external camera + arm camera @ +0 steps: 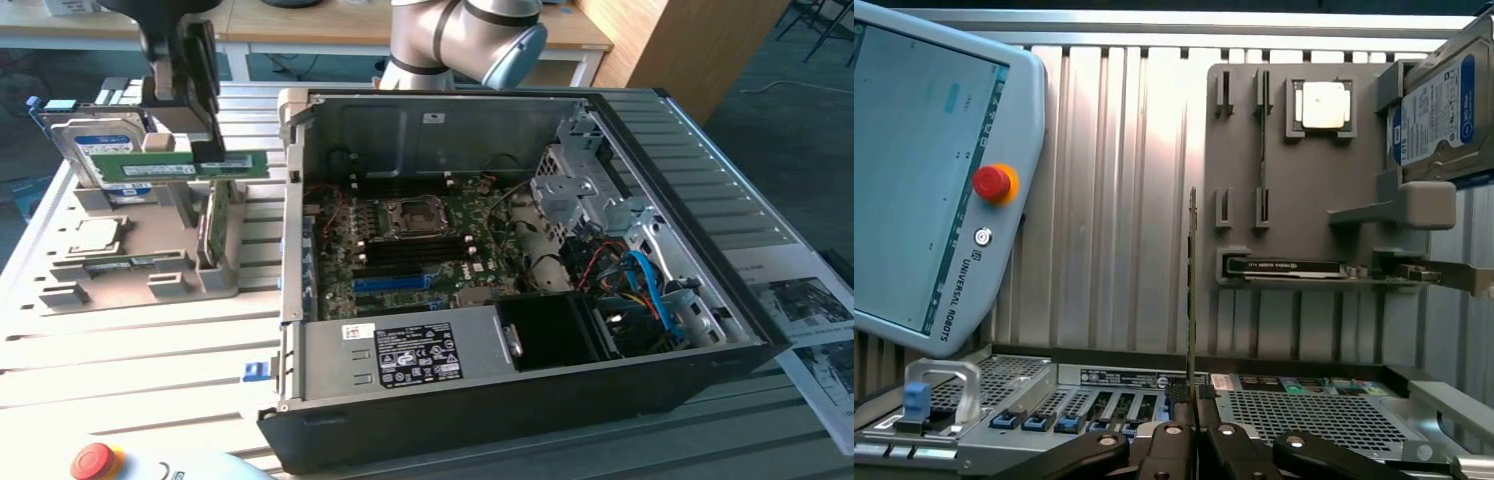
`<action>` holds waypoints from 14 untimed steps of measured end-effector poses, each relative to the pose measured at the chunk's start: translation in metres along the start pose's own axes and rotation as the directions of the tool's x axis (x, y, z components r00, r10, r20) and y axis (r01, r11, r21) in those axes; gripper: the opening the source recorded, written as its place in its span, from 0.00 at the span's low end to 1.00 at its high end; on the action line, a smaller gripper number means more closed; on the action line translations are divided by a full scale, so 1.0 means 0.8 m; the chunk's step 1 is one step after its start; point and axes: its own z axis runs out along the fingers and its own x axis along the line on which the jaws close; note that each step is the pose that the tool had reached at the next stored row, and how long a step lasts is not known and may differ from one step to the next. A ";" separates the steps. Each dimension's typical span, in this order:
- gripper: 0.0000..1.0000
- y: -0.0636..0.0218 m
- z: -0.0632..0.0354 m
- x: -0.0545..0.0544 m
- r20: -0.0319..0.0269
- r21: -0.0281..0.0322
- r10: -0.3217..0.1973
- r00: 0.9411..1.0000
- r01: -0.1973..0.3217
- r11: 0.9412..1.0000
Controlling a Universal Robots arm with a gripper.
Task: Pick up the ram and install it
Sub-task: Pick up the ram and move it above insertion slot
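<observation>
**Ram pinched in the claw, seen edge-on**

Much is cut off or hard to read. In the exterior view the claw [200, 148] comes down from the top edge of the frame, so its upper body is lost. From the wrist, the ram [1192, 290] is turned edge-on and shows as a thin dark line, its chips and label hidden. The teach pendant [934, 180] and the hard drive [1444, 110] both run off the frame. A second stick [1262, 150] in the grey holder [1304, 220] is also a mere sliver.

The claw [1194, 425] is narrow, its jaws clamped partway along the ram. In the exterior view the ram [234, 163] sits level at the claw's tip, over the holder [134, 280] on the slatted worktop [160, 340], on the exterior view's left of the open computer case [534, 400].
</observation>
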 end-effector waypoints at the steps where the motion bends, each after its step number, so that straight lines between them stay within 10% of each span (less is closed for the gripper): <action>1: 0.12 -0.002 0.000 0.000 0.000 0.000 0.000 1.000 0.000 1.000; 14: 0.12 -0.015 0.000 0.002 0.000 -0.001 -0.002 1.000 0.002 1.000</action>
